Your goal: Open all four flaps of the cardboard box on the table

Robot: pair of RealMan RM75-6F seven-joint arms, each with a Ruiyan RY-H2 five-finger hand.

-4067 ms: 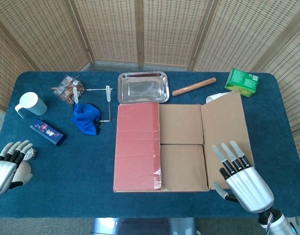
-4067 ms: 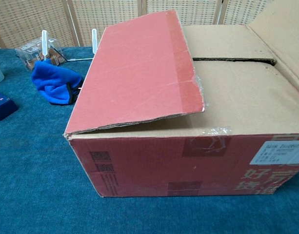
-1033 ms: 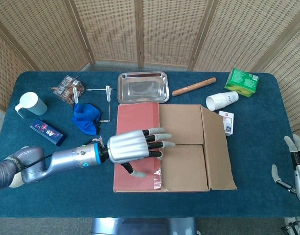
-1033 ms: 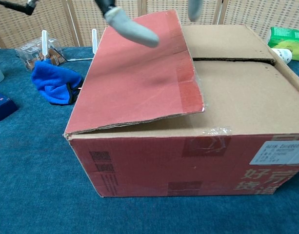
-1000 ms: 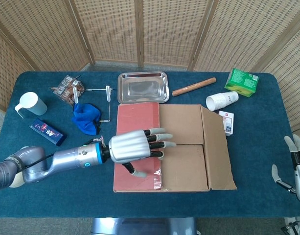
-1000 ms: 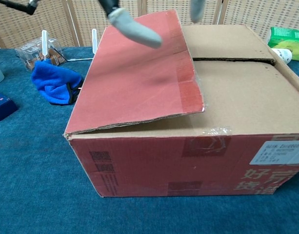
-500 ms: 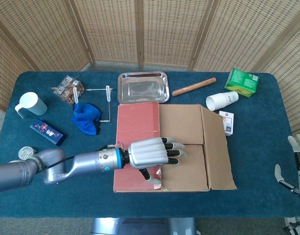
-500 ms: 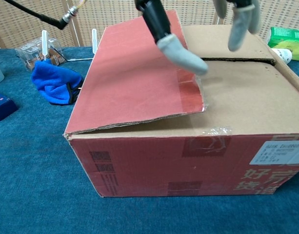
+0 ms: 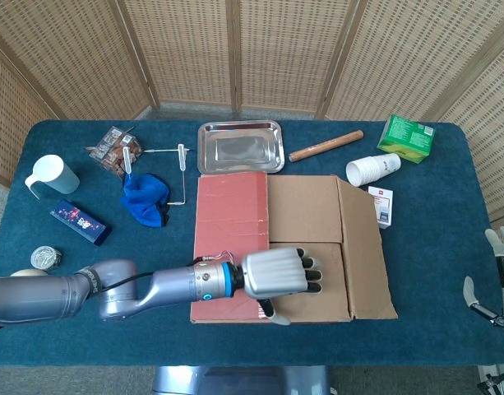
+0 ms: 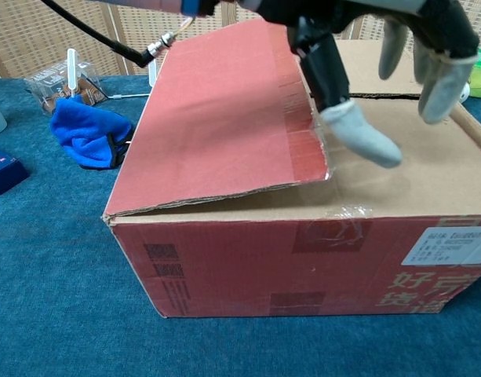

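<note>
The cardboard box (image 9: 305,210) sits mid-table. Its red left flap (image 9: 231,239) lies slightly raised over the top and slopes up in the chest view (image 10: 224,118). The right flap (image 9: 367,247) is folded out to the right. Both brown inner flaps are down, and the near one (image 9: 317,288) lies under my left hand (image 9: 275,276). That hand hangs over it beside the red flap's edge, fingers pointing down and holding nothing. In the chest view the left hand (image 10: 334,55) has its thumb spread from the fingers (image 10: 440,71). My right hand (image 9: 502,280) stays off the table's right edge, fingers apart.
Behind the box are a steel tray (image 9: 239,146), a rolling pin (image 9: 325,146), a green carton (image 9: 406,136), paper cups (image 9: 373,169) and a small white carton (image 9: 382,206). To the left lie a blue cloth (image 9: 145,197), a mug (image 9: 53,174) and a dark blue packet (image 9: 79,222).
My left hand moved right and up, from the table's left edge to above the near inner flap, its fingers bending downward. The right hand moved right, away from the box's right flap.
</note>
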